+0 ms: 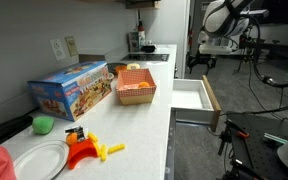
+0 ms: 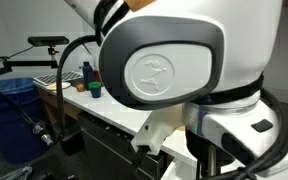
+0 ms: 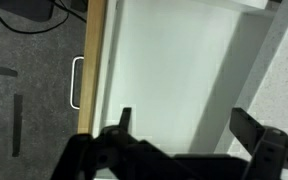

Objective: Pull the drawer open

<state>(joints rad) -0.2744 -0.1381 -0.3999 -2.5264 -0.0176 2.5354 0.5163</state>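
Drawer (image 1: 192, 95) stands open from the bench (image 1: 144, 122).
Pincer (image 3: 184, 135) hovers over its white inside, fingers spread apart.

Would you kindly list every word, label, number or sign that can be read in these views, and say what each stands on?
No text can be read in any view.
Colourful toy box: printing on its faces, too small and blurred to read.
Robot arm joint cap: an embossed emblem, no legible letters.
Drawer: plain white inside, no marking.
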